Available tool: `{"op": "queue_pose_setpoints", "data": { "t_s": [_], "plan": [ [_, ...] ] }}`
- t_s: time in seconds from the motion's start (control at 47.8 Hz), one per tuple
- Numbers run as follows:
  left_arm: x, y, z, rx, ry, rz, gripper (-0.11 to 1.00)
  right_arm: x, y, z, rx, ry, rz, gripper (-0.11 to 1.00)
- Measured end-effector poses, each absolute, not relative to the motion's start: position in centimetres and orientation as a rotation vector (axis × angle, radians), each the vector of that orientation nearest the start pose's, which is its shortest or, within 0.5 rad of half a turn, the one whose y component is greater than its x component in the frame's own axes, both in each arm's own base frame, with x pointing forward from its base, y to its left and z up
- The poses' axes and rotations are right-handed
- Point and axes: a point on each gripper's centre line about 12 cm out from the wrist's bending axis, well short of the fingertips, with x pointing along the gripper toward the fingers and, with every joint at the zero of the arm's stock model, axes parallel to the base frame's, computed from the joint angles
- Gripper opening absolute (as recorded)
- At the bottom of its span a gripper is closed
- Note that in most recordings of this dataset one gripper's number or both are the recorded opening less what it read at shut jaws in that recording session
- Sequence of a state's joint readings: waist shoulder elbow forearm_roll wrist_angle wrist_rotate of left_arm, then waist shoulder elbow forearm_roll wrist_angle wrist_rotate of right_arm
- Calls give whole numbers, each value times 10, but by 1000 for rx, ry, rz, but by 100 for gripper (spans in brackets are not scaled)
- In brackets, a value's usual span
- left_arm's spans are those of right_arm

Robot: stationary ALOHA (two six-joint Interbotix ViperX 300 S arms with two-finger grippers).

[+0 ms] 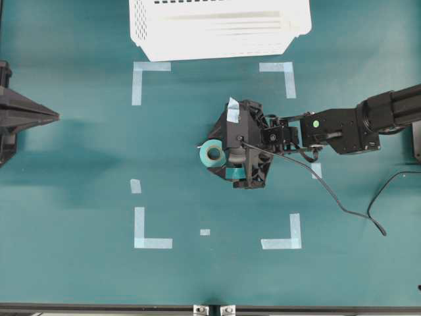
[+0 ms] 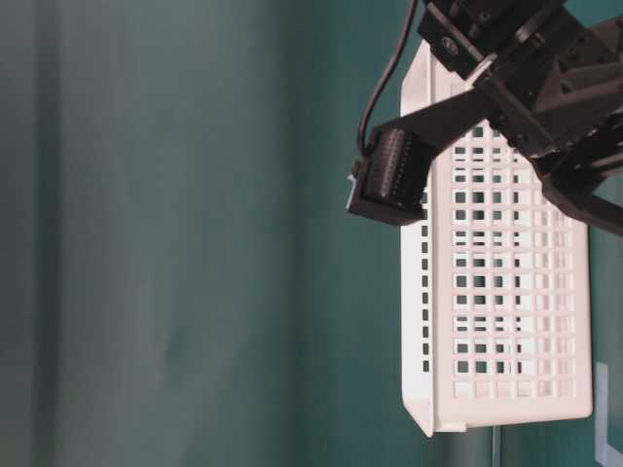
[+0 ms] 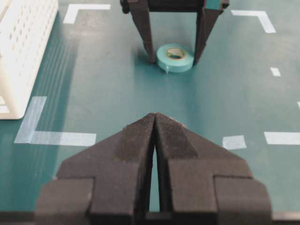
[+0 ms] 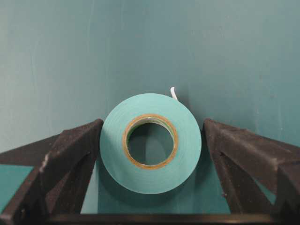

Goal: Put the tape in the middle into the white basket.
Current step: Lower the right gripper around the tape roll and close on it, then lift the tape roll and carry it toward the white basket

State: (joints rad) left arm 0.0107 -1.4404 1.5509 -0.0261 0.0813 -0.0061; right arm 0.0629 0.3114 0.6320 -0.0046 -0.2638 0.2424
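The tape (image 1: pixel 212 155), a light teal roll with a tan core, lies flat on the green table in the middle of the marked square. My right gripper (image 1: pixel 215 153) is lowered over it and stands open. In the right wrist view the tape (image 4: pixel 151 176) sits between the two black fingers (image 4: pixel 75 150), which flank it closely without squeezing it. The left wrist view shows the tape (image 3: pixel 175 57) from afar between those same fingers. My left gripper (image 1: pixel 56 117) rests at the left edge, shut and empty (image 3: pixel 154 115). The white basket (image 1: pixel 197 52) stands at the far edge.
Pale blue L-shaped corner marks (image 1: pixel 141 72) and short strips (image 1: pixel 135 186) outline a square on the table. A black cable (image 1: pixel 342 204) trails from the right arm across the table. The basket's slotted wall (image 2: pixel 506 292) fills the table-level view behind the right arm.
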Motion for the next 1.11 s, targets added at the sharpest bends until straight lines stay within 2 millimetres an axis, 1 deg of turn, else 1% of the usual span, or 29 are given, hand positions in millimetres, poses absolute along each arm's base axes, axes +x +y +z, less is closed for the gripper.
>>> {"op": "queue_pose_setpoints", "data": {
  "t_s": [0.042, 0.084, 0.209, 0.586, 0.733, 0.775, 0.921, 1.11],
  "plan": [
    [125, 1, 170, -32, 190, 12, -11, 416, 26, 77, 208, 685, -20, 97],
    [125, 1, 170, -32, 192, 12, -11, 416, 26, 76, 207, 688, -20, 93],
    [125, 1, 170, -32, 192, 10, -11, 416, 26, 77, 208, 686, -21, 67],
    [125, 1, 170, -30, 190, 11, -11, 414, 26, 80, 206, 701, -23, 67],
    [125, 1, 170, -32, 192, 10, -11, 413, 25, 86, 207, 707, -24, 67],
    [125, 1, 170, -32, 190, 12, -11, 413, 25, 90, 207, 704, -24, 67],
    [125, 1, 170, -33, 190, 12, -11, 412, 25, 119, 209, 659, -18, 67],
    [125, 1, 170, -32, 190, 12, -11, 410, 25, 147, 212, 608, -12, 67]
  ]
}}
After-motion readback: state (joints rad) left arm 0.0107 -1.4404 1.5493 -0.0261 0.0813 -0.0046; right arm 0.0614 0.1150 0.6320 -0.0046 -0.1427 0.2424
